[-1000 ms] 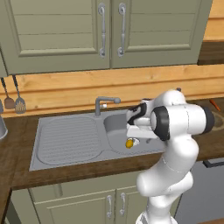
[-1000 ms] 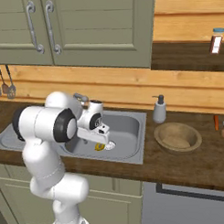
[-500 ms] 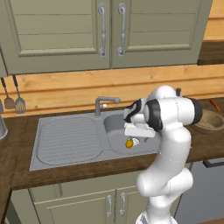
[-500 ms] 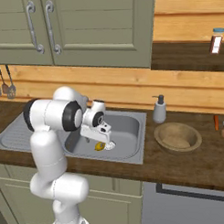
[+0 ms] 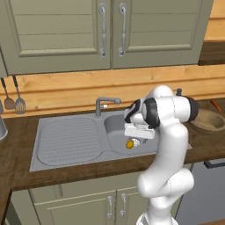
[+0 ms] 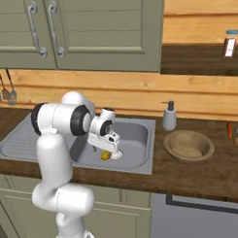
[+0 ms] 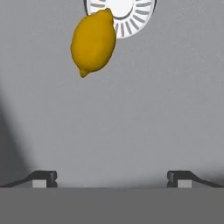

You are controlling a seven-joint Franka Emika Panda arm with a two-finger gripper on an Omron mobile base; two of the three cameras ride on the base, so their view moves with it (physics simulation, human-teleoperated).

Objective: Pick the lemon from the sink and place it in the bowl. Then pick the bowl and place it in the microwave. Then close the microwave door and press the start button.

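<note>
The yellow lemon (image 7: pixel 93 42) lies on the grey sink floor (image 7: pixel 144 109), partly over the white drain. It also shows as a small yellow spot (image 5: pixel 130 143) (image 6: pixel 106 155) in the basin just under my hand. My gripper (image 7: pixel 111 178) hangs above the basin, open, its fingertips (image 7: pixel 43 177) wide apart with nothing between them; the lemon lies ahead of them and a little left. The tan wooden bowl (image 6: pixel 188 144) (image 5: pixel 205 121) stands on the counter right of the sink. The microwave is out of view.
A grey tap (image 5: pixel 103 105) stands behind the basin, with the ribbed draining board (image 5: pixel 68 138) to its left. A soap dispenser (image 6: pixel 169 117) stands behind the bowl. Utensils (image 5: pixel 19 102) hang on the wooden back wall. Olive cabinet doors (image 5: pixel 105 30) are overhead.
The arm's elbow has swung upright over the sink and the hand has shifted slightly along the basin. The lemon has stayed by the drain.
</note>
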